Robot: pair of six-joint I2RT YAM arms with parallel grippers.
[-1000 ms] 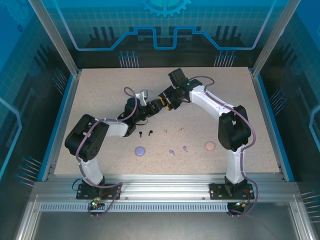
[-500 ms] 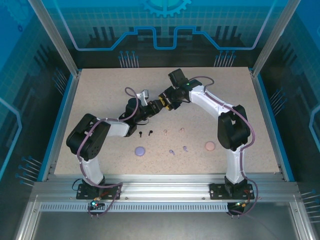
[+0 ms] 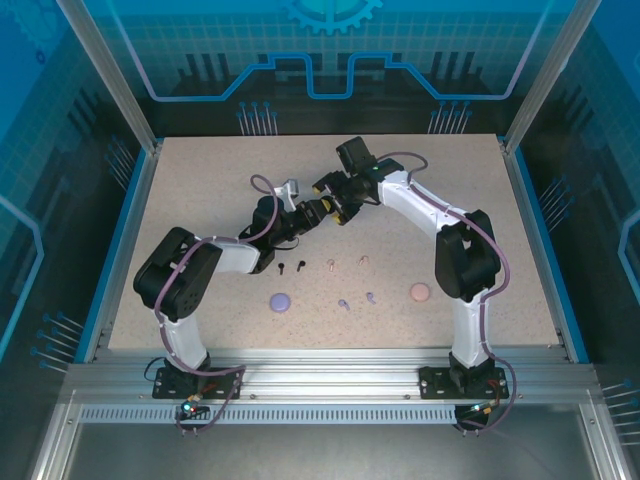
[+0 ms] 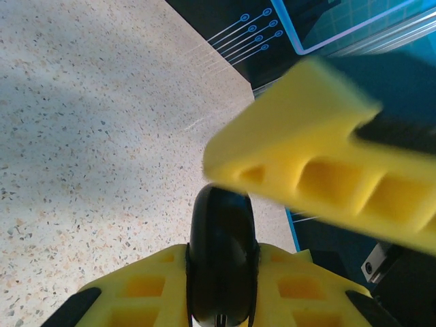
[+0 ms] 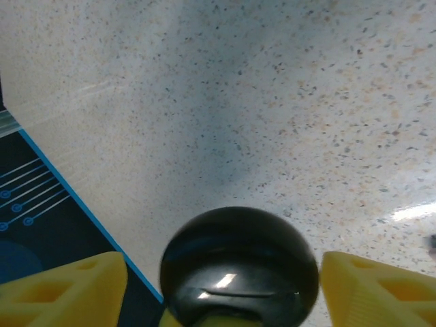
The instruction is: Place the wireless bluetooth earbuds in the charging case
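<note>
We see the left gripper [image 3: 306, 215] clenched on the black charging case [image 4: 221, 252], which it holds edge-on over the table [image 3: 200, 180], near its middle. The right gripper [image 3: 337, 203] faces it from the other side with its jaws wide open: in the right wrist view its yellow fingers [image 5: 68, 283] stand apart from the round case on both sides. The earbuds lie on the table, nearer to the arm bases: the black pair [image 3: 283, 268], the pinkish-beige pair [image 3: 331, 264] and the lilac pair [image 3: 343, 304]. A lilac case [image 3: 280, 300] and a beige case [image 3: 420, 291] lie near them.
</note>
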